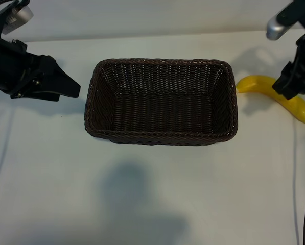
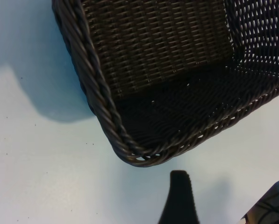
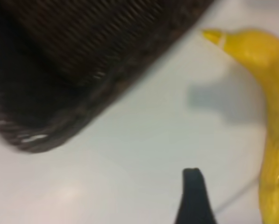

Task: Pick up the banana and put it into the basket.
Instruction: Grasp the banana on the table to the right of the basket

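We see the banana (image 1: 275,95) lying on the white tabletop (image 1: 152,194), outside the basket (image 1: 161,102) and just beside its short end on the side of the right arm, with its pale stem tip turned toward the basket rim. The right gripper (image 1: 290,88) hangs over the middle of the banana, its dark body covering part of the fruit in the exterior view; from that angle we cannot tell whether it touches the peel. In the right wrist view one dark finger (image 3: 194,198) shows with bare tabletop around it, the banana (image 3: 270,116) curving close along one side of it and the basket corner (image 3: 74,70) farther off on the other side; the jaws stand apart and nothing is clamped between them. The left gripper (image 1: 65,88) sits on the opposite side of the basket, near its other short end but clear of the rim, pointing toward it. In the left wrist view a dark finger (image 2: 179,200) is visible with a rounded corner of the basket (image 2: 130,149) just ahead of it, tabletop between them; these jaws are apart as well, and hold nothing. The basket stands upright on the tabletop between the two sets of jaws, its woven interior bare.
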`<action>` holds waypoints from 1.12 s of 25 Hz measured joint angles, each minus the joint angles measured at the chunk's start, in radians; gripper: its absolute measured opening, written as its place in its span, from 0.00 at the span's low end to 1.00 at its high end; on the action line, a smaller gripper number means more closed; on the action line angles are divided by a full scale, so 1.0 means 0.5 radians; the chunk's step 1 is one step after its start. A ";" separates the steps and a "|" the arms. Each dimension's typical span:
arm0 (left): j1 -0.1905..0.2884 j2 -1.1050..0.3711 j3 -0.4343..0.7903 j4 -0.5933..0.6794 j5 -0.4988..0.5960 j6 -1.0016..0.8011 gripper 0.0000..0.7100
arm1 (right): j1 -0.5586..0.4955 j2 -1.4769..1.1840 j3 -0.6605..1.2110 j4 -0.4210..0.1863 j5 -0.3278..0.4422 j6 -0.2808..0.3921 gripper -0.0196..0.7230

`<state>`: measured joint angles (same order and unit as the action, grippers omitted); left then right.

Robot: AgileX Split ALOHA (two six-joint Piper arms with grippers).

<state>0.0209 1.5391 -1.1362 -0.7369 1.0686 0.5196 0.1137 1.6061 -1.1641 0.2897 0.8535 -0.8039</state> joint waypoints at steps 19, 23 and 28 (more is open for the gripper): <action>0.000 0.000 0.004 -0.029 -0.001 0.037 0.83 | 0.000 0.564 0.000 -0.381 -0.583 0.206 0.78; 0.000 0.000 0.004 -0.029 -0.010 0.038 0.83 | 0.000 0.564 0.000 -0.390 -0.664 0.211 0.78; 0.000 0.000 0.004 -0.029 -0.025 0.048 0.83 | 0.000 0.579 0.000 -0.452 -0.763 0.216 0.78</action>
<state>0.0209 1.5391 -1.1342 -0.7516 1.0559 0.5436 0.1137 1.8953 -1.1641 0.0638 0.4719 -0.6961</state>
